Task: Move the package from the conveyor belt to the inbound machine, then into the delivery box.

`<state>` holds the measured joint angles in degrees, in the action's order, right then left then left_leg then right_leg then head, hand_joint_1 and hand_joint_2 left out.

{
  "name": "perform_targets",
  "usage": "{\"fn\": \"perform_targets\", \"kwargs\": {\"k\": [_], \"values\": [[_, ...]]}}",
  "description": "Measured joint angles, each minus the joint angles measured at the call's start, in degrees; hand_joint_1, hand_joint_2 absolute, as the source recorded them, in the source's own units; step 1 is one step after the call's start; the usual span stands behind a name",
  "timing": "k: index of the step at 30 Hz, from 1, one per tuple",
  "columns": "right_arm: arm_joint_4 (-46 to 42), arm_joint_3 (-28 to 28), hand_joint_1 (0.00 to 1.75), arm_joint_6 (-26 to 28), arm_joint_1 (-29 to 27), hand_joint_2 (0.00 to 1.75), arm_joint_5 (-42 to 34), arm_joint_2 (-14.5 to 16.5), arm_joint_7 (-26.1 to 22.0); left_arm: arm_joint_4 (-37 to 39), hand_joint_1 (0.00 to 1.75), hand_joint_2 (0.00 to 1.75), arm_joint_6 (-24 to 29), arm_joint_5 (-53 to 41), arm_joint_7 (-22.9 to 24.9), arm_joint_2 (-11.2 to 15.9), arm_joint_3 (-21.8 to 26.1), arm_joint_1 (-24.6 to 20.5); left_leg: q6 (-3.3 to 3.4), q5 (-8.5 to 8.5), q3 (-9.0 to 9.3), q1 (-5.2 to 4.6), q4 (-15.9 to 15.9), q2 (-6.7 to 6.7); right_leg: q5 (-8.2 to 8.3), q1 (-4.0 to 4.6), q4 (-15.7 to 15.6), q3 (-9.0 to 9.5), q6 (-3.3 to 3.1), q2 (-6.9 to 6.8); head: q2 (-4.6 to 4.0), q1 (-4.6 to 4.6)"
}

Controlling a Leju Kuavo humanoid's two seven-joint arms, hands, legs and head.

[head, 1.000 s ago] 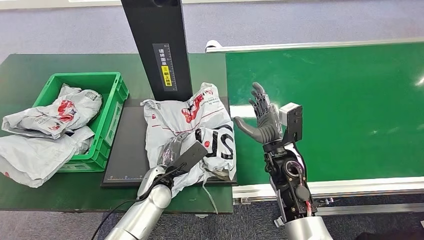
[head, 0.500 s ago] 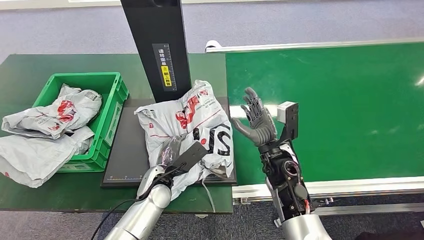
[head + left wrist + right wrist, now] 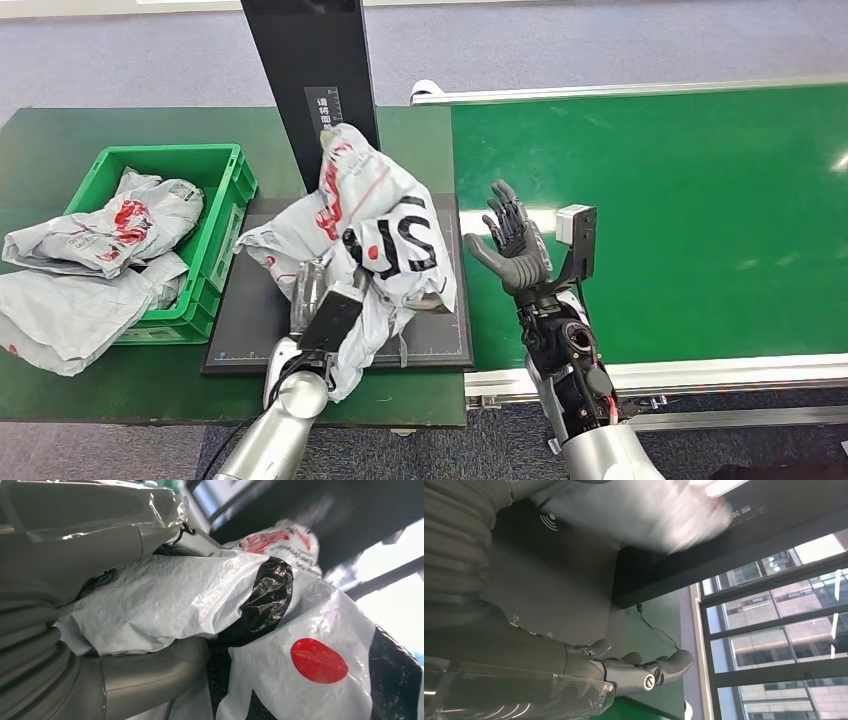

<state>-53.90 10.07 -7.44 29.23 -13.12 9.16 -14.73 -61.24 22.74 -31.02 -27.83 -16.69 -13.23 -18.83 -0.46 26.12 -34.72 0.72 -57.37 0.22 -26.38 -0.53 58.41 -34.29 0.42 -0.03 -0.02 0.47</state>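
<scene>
Green belting of the conveyor belt lies to the right, beside the inbound machine with its black plate and dark upright post. Left of that stands the green delivery box, with other bags in it. Above the plate hangs the package, a crinkled white plastic mailer, bunched in the left hand. It looks light, limp and slippery, so a gathered fistful should hold better than a smooth face. Fingers spread, the right hand holds nothing over the belt's edge.
</scene>
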Motion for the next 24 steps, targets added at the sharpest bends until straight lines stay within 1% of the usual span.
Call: {"fn": "perform_targets", "kwargs": {"k": [2,4,7,12,16,24], "values": [[0.07,0.62,0.00,0.20,0.06,1.75,-0.76,-0.45,-0.37,-3.88,1.75,1.75,2.57,2.68,-3.49,0.01,0.05,1.24,0.00,0.00,0.00,0.00,0.00,0.00,0.00,0.00,0.00,0.00,0.00,0.00,0.00,0.00],[0.18,1.17,0.00,0.23,0.13,1.75,-1.44,-0.94,-0.82,-7.29,1.75,1.75,4.74,5.13,-5.86,0.02,0.07,2.26,0.00,0.00,0.00,0.00,0.00,0.00,0.00,0.00,0.00,0.00,0.00,0.00,0.00,0.00],[0.44,1.86,0.00,0.31,0.27,1.75,-2.34,-1.71,-1.36,-11.20,1.75,1.75,7.50,9.23,-8.12,0.02,0.16,3.38,0.00,0.00,0.00,0.00,0.00,-0.01,0.00,0.00,0.00,0.01,0.00,0.00,0.00,0.01],[1.15,3.07,0.00,0.74,0.50,1.75,-2.18,-2.88,-1.90,-14.91,1.75,1.75,11.12,14.39,-11.56,0.05,0.45,4.29,0.00,0.00,0.01,0.00,0.00,-0.01,0.00,0.00,0.00,0.01,0.00,0.00,-0.01,0.01],[2.48,5.37,0.00,2.47,1.13,1.75,3.14,-3.91,-1.75,-17.42,1.75,1.75,14.51,14.21,-12.05,0.30,0.19,3.98,0.00,0.00,0.00,0.00,0.00,-0.01,0.00,0.00,0.00,0.01,0.00,0.00,0.00,-0.01],[4.54,7.95,0.00,3.48,1.97,1.75,6.13,-4.73,-1.59,-18.83,1.75,1.75,14.78,12.28,-11.83,0.48,0.13,3.35,0.00,0.00,0.00,0.00,0.00,-0.01,0.00,0.00,0.00,0.01,0.00,0.00,0.00,0.01]]}}
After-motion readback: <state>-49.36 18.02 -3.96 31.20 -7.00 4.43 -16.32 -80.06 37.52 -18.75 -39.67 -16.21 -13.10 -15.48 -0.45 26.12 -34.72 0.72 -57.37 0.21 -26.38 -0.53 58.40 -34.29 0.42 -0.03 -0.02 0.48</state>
